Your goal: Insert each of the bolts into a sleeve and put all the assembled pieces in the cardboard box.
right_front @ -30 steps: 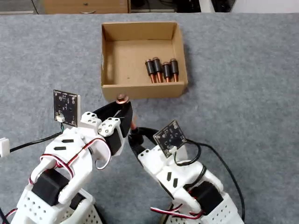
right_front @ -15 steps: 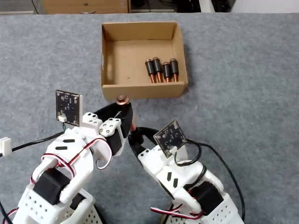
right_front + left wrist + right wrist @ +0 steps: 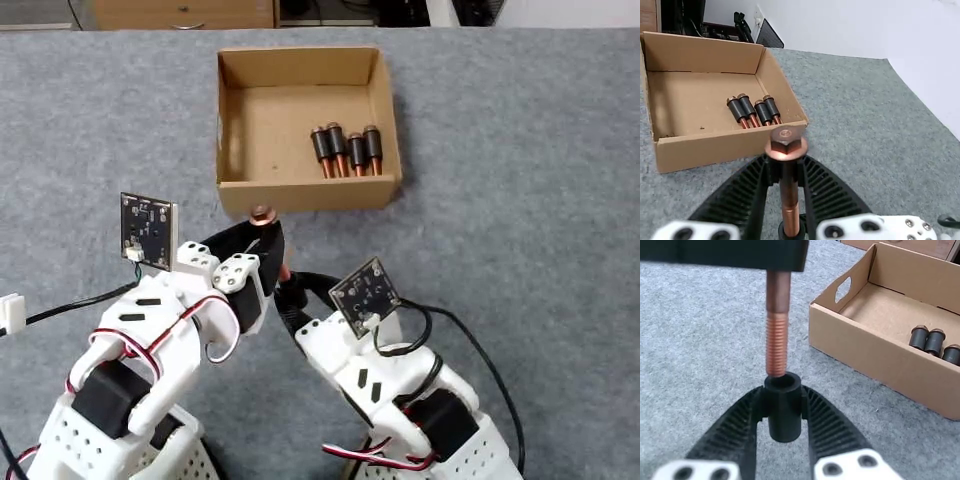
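Note:
My left gripper [image 3: 785,172] is shut on a copper bolt [image 3: 786,165], clamped just under its hex head, a short way in front of the cardboard box [image 3: 300,190]. The bolt [image 3: 266,225] slants down toward my right gripper [image 3: 784,412], which is shut on a black sleeve [image 3: 783,407] held upright. The bolt's threaded tip [image 3: 776,357] sits at the rim of the sleeve's bore. In the high view the sleeve [image 3: 290,291] lies between the two arms. Several assembled pieces [image 3: 347,150] lie side by side inside the box, against its near right corner.
Grey carpet-like cloth [image 3: 520,200] covers the table, bare to the right and left of the box. The box's left half [image 3: 265,125] holds nothing. A wooden cabinet [image 3: 180,12] stands beyond the far edge.
The left arm has shifted very slightly, lowering the bolt a touch toward the sleeve. The right arm has held still.

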